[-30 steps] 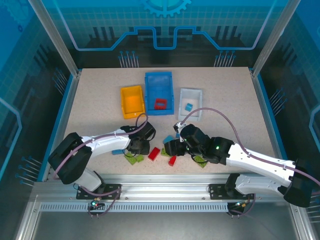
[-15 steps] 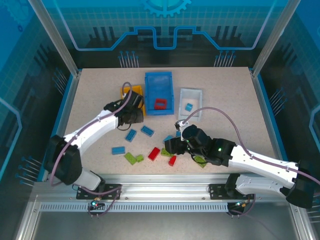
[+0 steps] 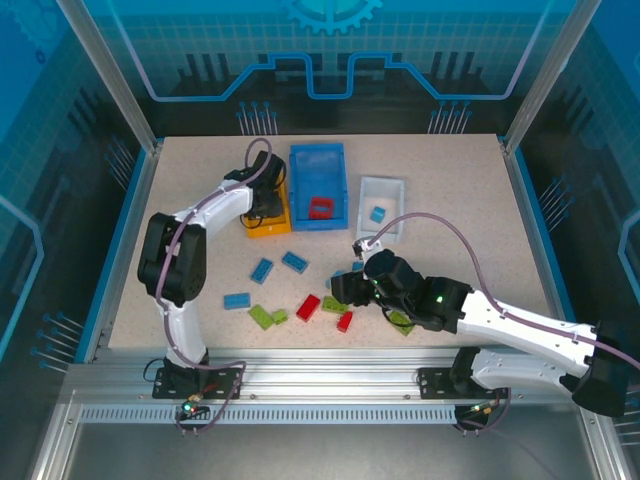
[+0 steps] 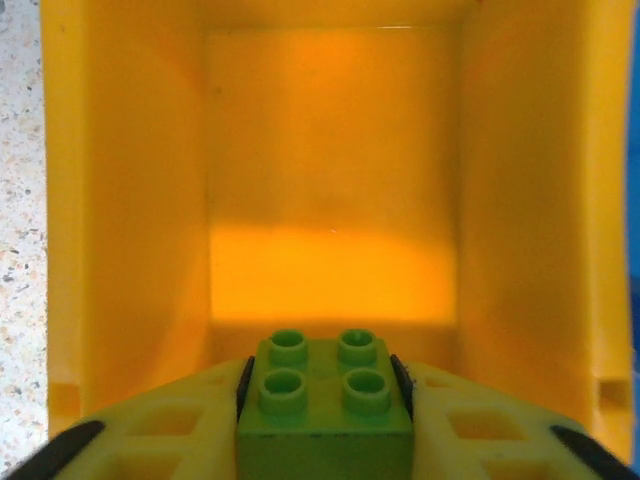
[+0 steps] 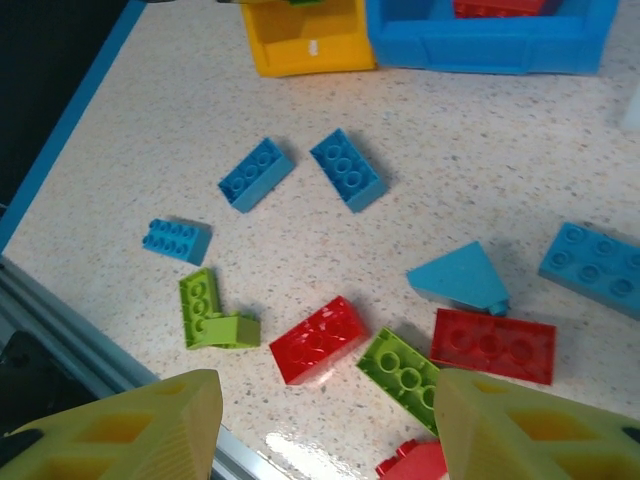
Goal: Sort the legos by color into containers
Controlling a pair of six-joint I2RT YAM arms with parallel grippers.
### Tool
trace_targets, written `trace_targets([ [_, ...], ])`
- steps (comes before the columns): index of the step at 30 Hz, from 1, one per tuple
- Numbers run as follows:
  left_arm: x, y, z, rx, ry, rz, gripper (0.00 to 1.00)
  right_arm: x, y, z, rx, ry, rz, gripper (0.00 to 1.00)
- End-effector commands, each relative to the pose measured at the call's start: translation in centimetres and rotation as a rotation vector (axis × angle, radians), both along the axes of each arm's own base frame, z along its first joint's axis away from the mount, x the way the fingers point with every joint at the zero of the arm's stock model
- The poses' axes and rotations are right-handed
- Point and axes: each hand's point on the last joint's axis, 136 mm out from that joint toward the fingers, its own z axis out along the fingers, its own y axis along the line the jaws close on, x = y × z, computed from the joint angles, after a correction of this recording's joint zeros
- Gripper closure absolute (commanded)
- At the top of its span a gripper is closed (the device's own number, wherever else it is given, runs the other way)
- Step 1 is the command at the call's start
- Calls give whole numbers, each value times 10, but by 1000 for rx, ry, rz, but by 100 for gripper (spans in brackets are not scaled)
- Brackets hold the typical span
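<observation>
Over the near end of the yellow-orange bin (image 4: 130,200), a lime green brick (image 4: 325,430) sat studs-up between the pads of the left tool (image 4: 322,385), which was clamped on its two flanks. What showed of the bin's floor beyond it was bare. That bin lay at about eleven o'clock from the middle of the counter (image 3: 450,180). Just beside it, at twelve, the blue bin (image 3: 300,160) held one red brick (image 3: 320,207). The white bin (image 3: 383,184), at one o'clock, held one light blue brick (image 3: 377,214).

By my judgement the sort was barely begun, with two pieces binned and a third poised for its drop. Most of the work lay scattered toward six o'clock: loose light blue pieces (image 5: 347,169), a light blue wedge (image 5: 460,278), loose red pieces (image 5: 320,340) and loose lime green pieces (image 5: 205,310). The right tool (image 5: 325,385) hovered above that scatter, its fingers apart and nothing between them.
</observation>
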Motion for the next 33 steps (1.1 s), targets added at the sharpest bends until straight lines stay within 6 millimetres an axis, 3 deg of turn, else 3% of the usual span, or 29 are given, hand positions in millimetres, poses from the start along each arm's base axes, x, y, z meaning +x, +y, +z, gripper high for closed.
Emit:
trace_targets([
  [1,-2,-5,7,-23,19,-22,47,4,-30,-6,-67,17,-121,39],
  [6,-10,-10,37,-73,-30,-25,40,11,-72,-13,-128,64,-250,38],
  [10,-21,-13,76,-126,-92,-32,38,14,-108,-22,-173,144,-353,37],
  [13,-38,-21,109,-172,-160,-51,38,17,-118,-31,-200,207,-391,37],
  [17,-82,-50,140,-243,-247,-141,33,28,-96,-44,-231,277,-358,36],
  [19,-110,-69,145,-290,-282,-201,32,37,-82,-52,-270,306,-357,34],
  [22,-152,-85,138,-385,-306,-232,30,45,-76,-71,-296,417,-443,34],
  [26,-199,-98,124,-518,-321,-238,30,51,-67,-81,-170,516,-655,39],
  [29,-219,-103,119,-568,-346,-276,30,55,-64,-93,-18,612,-858,43],
  [33,-231,-103,122,-596,-384,-320,29,72,-62,-104,99,697,-1045,42],
])
